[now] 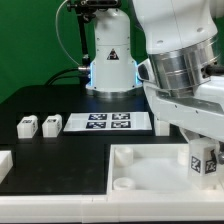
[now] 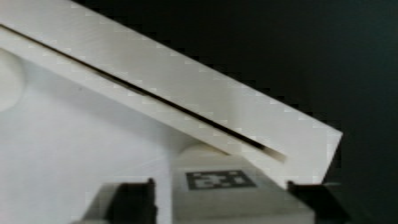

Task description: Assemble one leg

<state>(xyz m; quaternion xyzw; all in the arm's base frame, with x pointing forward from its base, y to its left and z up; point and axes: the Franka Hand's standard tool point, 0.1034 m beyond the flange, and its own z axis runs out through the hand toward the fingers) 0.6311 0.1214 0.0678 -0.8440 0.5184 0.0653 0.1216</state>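
Nearest the exterior camera, a large white tray-like piece (image 1: 150, 172) with a round corner socket (image 1: 124, 155) was seen lying on the black desk (image 1: 60, 105). Inside it, at the exterior view's right, a leg (image 1: 203, 160) bearing a black-and-white tag stood upright under the arm. In the wrist view this leg (image 2: 217, 188) was framed between the two dark fingertips (image 2: 132, 200) of the tool (image 2: 221, 201), its tag turned toward the lens; the fingers appeared to be opening from its sides, so the tool was judged to be releasing the leg. The leg was probably set vertical so that it could be seated in a socket of the tray, though its contact with the tray floor could not be made out. Farther off, two spare legs (image 1: 38, 124) were left lying near each other on the desk, and the marker board (image 1: 109, 122) was laid flat beside them.
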